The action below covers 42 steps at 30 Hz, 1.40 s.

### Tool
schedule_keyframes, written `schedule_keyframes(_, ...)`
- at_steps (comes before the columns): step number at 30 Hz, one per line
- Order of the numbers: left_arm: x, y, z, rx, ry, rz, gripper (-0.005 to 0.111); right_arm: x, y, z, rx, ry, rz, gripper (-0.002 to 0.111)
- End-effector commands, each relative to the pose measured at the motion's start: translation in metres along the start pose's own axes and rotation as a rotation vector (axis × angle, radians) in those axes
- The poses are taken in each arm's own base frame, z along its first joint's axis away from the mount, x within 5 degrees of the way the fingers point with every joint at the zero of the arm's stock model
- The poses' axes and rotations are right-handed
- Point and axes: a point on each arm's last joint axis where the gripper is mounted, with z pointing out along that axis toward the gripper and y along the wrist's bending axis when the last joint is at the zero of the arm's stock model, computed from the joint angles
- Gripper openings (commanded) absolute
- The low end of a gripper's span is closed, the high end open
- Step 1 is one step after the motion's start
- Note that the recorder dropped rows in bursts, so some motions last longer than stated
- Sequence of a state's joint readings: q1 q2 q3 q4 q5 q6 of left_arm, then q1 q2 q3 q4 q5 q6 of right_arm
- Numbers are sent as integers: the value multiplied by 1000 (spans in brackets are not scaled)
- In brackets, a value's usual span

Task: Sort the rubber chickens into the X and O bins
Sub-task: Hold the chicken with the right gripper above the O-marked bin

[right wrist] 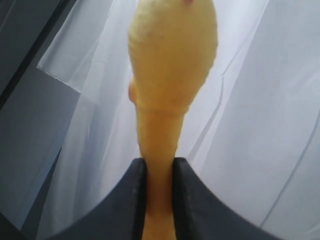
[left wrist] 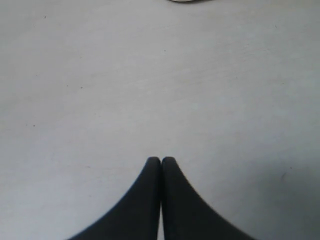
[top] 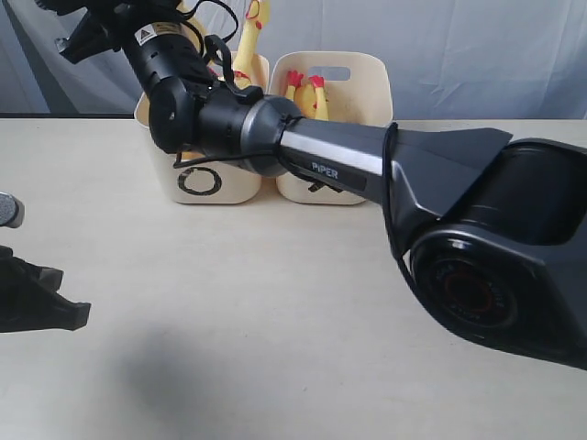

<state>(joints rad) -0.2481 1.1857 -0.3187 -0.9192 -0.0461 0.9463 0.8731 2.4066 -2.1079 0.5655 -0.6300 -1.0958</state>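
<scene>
My right gripper (right wrist: 160,162) is shut on the narrow part of a yellow rubber chicken (right wrist: 172,60), whose thick body stands out in front of a pale curtain. In the exterior view that arm (top: 229,119) reaches across to the upper left over the O bin (top: 197,183); its fingertips are hidden there. Another chicken (top: 254,32) rises upright behind the arm above the O bin. In the X bin (top: 362,69), a chicken (top: 318,99) shows its red feet; the arm partly hides the bin's mark. My left gripper (left wrist: 161,160) is shut and holds nothing, low over the table (left wrist: 150,75) at the left (top: 41,302).
The right arm's big dark base (top: 495,257) fills the right side of the exterior view. A grey curtain (top: 477,46) hangs behind the bins. A small grey round thing (top: 9,209) sits at the far left edge.
</scene>
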Motion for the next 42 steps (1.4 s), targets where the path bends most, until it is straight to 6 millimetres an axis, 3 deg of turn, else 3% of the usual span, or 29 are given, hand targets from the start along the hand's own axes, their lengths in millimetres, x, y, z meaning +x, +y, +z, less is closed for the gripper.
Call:
schedule_keyframes(1, 1, 0, -1, 0, 0, -1, 0, -5, -5, 5, 19, -34, -16, -1)
schedule_keyframes(16, 1, 0, -1, 0, 0, -1, 0, 11, 11, 4, -44, -16, 24, -1)
schedule_keyframes(42, 1, 0, -1, 3, 2, -1, 0, 18, 10, 4, -31, 59, 151, -1)
